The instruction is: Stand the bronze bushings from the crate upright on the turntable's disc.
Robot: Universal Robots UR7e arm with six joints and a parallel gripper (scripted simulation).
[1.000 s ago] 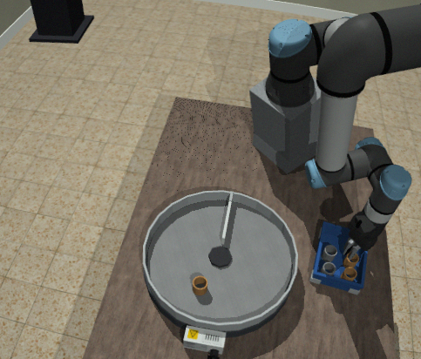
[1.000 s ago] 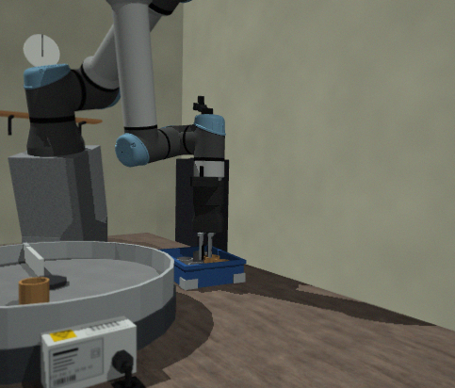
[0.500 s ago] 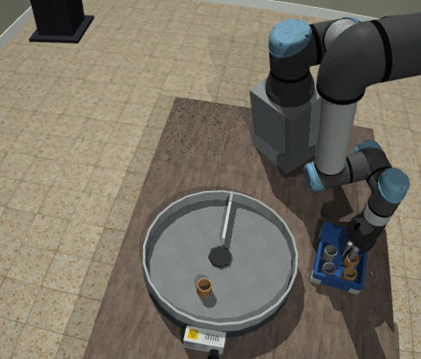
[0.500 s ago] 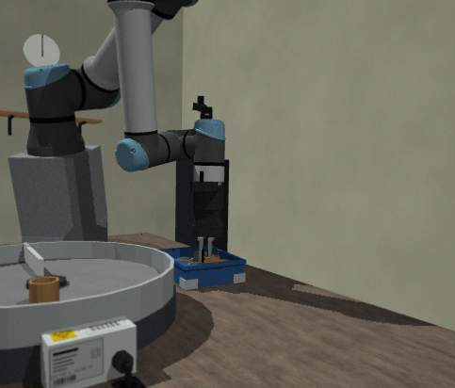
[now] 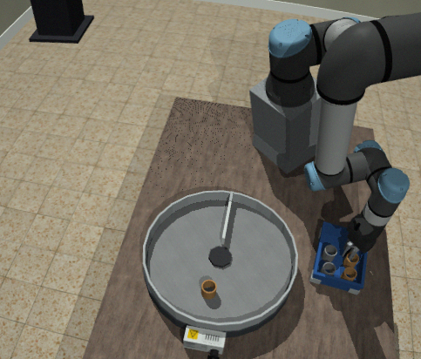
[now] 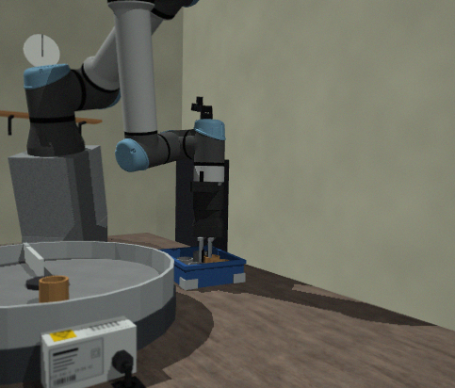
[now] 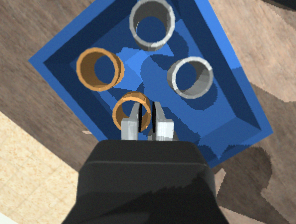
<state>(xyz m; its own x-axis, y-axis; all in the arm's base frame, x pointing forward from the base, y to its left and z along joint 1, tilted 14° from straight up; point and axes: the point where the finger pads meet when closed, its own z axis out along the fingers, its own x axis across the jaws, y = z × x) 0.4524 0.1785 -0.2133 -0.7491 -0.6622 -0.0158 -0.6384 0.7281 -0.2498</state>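
Note:
The blue crate (image 5: 318, 261) (image 6: 214, 274) (image 7: 235, 115) stands right of the turntable. It holds two bronze bushings and two steel bushings (image 7: 136, 15) (image 7: 202, 85) (image 5: 331, 252), all upright. My gripper (image 5: 351, 252) (image 6: 204, 254) (image 7: 147, 110) is down in the crate with its fingers a little apart. One finger is inside the nearer bronze bushing (image 7: 118, 111) (image 5: 351, 261) and one outside its wall, with a gap showing. The other bronze bushing (image 7: 118, 70) (image 5: 349, 274) stands beside it. A third bronze bushing (image 5: 208, 286) (image 6: 54, 288) stands upright on the grey disc (image 5: 254, 261) (image 6: 101, 278), clear of the black hub (image 5: 220, 256).
The turntable has a raised grey rim (image 5: 145, 257) and a white bar (image 5: 227, 218) from rim to hub. A white control box (image 5: 204, 337) (image 6: 89, 350) sits at its front. The arm's grey pedestal (image 5: 281, 126) stands behind the crate.

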